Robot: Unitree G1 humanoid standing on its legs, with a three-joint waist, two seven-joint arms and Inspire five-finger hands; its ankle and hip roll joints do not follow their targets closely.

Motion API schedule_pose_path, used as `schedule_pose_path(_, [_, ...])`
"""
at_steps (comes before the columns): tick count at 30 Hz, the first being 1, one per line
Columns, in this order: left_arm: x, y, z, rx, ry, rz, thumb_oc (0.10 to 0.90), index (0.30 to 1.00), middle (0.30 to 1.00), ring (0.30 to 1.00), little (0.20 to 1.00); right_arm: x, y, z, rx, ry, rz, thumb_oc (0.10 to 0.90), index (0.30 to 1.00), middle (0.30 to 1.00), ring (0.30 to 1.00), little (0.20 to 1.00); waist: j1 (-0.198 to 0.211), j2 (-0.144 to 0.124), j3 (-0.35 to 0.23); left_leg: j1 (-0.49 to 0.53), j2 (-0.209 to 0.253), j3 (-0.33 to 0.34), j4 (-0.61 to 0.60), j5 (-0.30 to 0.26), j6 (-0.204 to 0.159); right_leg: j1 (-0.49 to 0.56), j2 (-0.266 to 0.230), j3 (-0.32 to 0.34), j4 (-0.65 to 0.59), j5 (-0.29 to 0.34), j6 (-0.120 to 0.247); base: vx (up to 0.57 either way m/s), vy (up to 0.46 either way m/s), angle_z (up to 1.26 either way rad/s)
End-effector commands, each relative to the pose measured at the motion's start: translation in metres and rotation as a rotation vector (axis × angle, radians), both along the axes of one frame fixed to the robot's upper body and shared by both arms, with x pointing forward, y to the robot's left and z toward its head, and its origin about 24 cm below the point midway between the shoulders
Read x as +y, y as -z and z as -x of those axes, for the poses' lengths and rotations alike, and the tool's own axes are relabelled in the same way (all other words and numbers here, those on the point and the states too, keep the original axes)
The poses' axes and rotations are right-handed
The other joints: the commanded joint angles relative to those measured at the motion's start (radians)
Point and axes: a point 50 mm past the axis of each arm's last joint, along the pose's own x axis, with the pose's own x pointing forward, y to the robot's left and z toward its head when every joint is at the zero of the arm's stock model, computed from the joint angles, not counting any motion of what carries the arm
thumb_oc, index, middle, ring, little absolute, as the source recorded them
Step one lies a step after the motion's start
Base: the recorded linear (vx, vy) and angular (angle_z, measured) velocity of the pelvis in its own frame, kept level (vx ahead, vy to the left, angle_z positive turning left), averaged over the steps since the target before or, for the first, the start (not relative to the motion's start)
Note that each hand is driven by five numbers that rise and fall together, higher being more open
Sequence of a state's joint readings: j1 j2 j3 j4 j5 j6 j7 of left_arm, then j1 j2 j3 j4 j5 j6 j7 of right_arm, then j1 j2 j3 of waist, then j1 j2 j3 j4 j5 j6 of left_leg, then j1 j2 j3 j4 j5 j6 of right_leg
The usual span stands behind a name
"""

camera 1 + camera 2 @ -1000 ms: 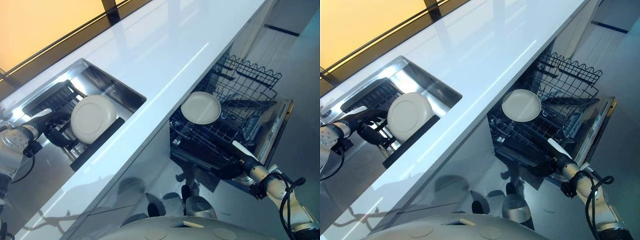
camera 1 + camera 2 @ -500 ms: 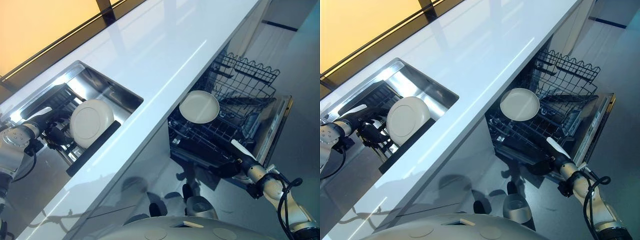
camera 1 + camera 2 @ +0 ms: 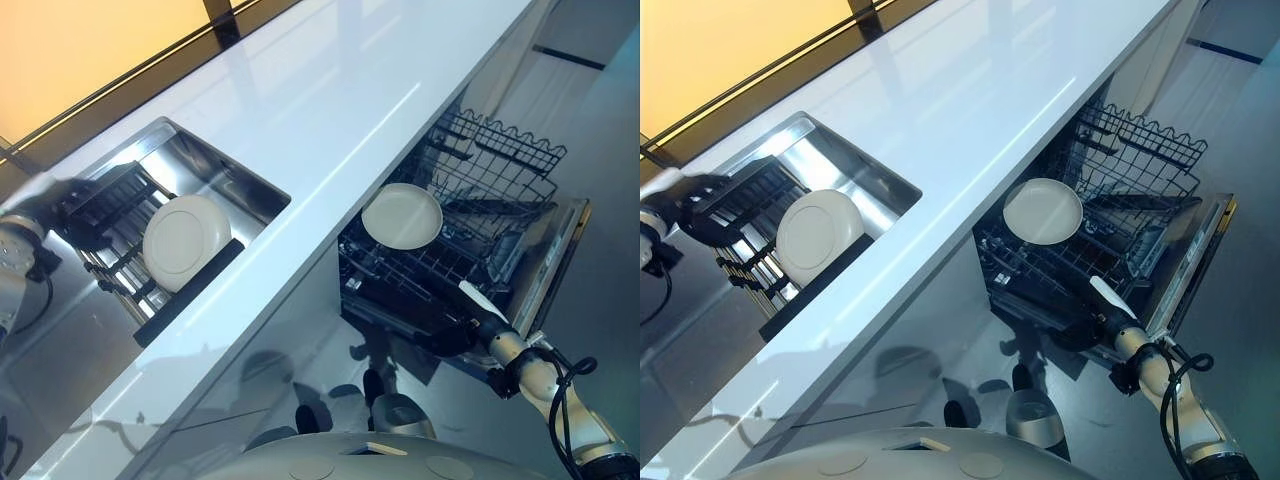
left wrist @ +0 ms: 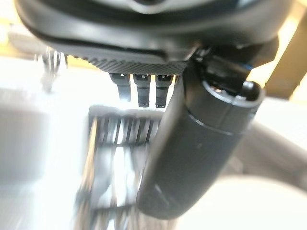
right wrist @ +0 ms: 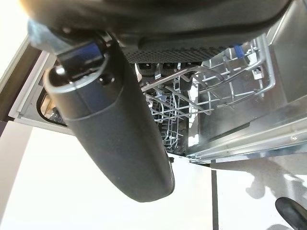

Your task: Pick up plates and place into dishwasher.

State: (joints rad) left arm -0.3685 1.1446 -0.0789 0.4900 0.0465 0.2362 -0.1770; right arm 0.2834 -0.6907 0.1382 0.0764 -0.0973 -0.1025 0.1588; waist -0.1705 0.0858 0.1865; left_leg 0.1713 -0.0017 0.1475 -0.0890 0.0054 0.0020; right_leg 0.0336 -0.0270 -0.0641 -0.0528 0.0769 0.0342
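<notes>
Here the cream plate point(image 3: 186, 242) lies upside down in the sink's dish rack point(image 3: 112, 225), its flat face turned up, just beside and rackward of the left hand point(image 3: 685, 195), the nearer hand. That hand's fingers are spread wide. A second plate point(image 3: 1042, 211) rests in the dishwasher rack point(image 3: 1120, 190); the right hand point(image 3: 1085, 328) hangs below it, holding nothing.
</notes>
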Motion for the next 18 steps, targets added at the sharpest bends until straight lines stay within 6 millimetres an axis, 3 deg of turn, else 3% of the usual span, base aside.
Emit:
schedule_pose_path(1, [0.021,-0.103,0.009,-0.297,-0.113,-0.188,0.8,0.9,0.9,0.9,0.9,0.037,-0.018,-0.016,-0.119,-0.131,-0.125,0.8,0.9,0.9,0.9,0.9,-0.008,-0.005,-0.063,-0.05,-0.083,-0.006,0.036,-0.072,0.027,-0.012,0.025,0.006,0.135,-0.16,0.086,0.0,-0.052,0.07])
schedule_pose_path(6, [0.022,-0.108,0.011,-0.31,-0.091,-0.117,0.8,0.9,0.9,0.9,0.9,0.039,-0.015,-0.017,-0.119,-0.121,-0.127,0.8,0.9,0.9,0.9,0.9,-0.002,0.005,-0.057,-0.049,-0.081,-0.005,0.037,-0.074,0.026,-0.014,0.024,0.0,0.139,-0.164,0.087,0.0,-0.021,0.0])
schedule_pose_path(11, [0.017,-0.1,0.006,-0.287,-0.033,-0.04,0.8,0.9,0.9,0.9,0.9,0.042,-0.014,-0.017,-0.118,-0.118,-0.13,0.8,0.9,0.9,0.9,0.9,-0.003,0.012,-0.052,-0.05,-0.081,-0.006,0.039,-0.076,0.026,-0.017,0.024,-0.001,0.147,-0.168,0.089,0.01,-0.006,0.0])
schedule_pose_path(15, [0.01,-0.075,0.0,-0.214,0.015,0.044,0.8,0.9,0.9,0.9,0.9,0.042,-0.013,-0.016,-0.117,-0.115,-0.125,0.8,0.9,0.9,0.9,0.9,-0.008,0.018,-0.042,-0.053,-0.083,-0.005,0.043,-0.078,0.026,-0.026,0.023,0.001,0.156,-0.171,0.09,0.02,-0.008,0.0])
schedule_pose_path(18, [0.001,-0.047,-0.005,-0.139,0.074,0.199,0.8,0.9,0.9,0.9,0.9,0.039,-0.013,-0.015,-0.122,-0.11,-0.115,0.8,0.9,0.9,0.9,0.9,-0.018,0.025,-0.028,-0.058,-0.087,-0.004,0.044,-0.079,0.028,-0.036,0.024,0.01,0.163,-0.172,0.089,0.0,0.0,0.0])
